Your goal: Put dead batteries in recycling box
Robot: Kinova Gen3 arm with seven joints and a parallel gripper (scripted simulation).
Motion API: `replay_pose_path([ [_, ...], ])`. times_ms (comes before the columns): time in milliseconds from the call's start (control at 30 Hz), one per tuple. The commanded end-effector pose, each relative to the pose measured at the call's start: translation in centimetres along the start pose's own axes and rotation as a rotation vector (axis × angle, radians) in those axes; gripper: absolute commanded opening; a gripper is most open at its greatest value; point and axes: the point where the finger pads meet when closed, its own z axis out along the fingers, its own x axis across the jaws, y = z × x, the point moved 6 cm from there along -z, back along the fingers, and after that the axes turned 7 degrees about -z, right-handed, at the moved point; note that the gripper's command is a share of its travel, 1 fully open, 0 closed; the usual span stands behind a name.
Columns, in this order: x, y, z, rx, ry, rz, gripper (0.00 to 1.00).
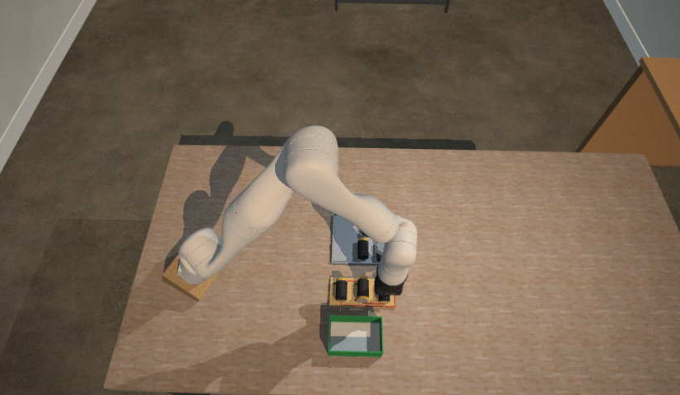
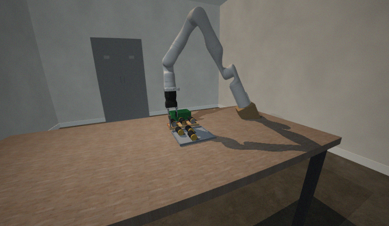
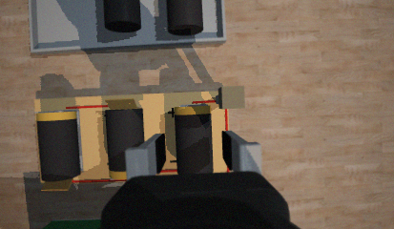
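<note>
My gripper (image 2: 173,119) (image 3: 194,145) is open, its fingers on either side of the right battery (image 3: 194,131) (image 1: 384,296) in the wooden holder (image 1: 351,290) (image 3: 153,112); the fingers show gaps to it. The holder also bears a middle battery (image 1: 362,288) (image 3: 124,138) and a left battery (image 1: 341,290) (image 3: 59,150). The middle one's gold end points opposite to the other two. Three batteries lie on the grey tray (image 1: 342,248) (image 3: 127,48), such as the front one (image 2: 191,135). The green recycling box (image 1: 356,353) (image 2: 180,112) stands upright with no battery visible inside. I cannot make out the bulb.
The holder lies between the tray and the box, with narrow gaps to both. A pale block (image 3: 233,97) with a dark piece is at the holder's tray-side right corner. The arm's wooden base (image 1: 199,290) (image 2: 247,112) is at the table's far side in the exterior view.
</note>
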Motion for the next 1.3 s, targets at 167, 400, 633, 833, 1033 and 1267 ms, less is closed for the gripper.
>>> replay_pose_path([
  [167,0.0,0.0,-0.1,0.000,0.001,0.000,0.90],
  [400,0.0,0.0,-0.1,0.000,0.001,0.000,0.90],
  [633,0.0,0.0,-0.1,0.000,0.001,0.000,0.90],
  [833,0.0,0.0,-0.1,0.000,0.001,0.000,0.90],
  [1033,0.0,0.0,0.8,0.000,0.001,0.000,0.90],
  [1267,0.0,0.0,3.4,0.000,0.001,0.000,0.90],
])
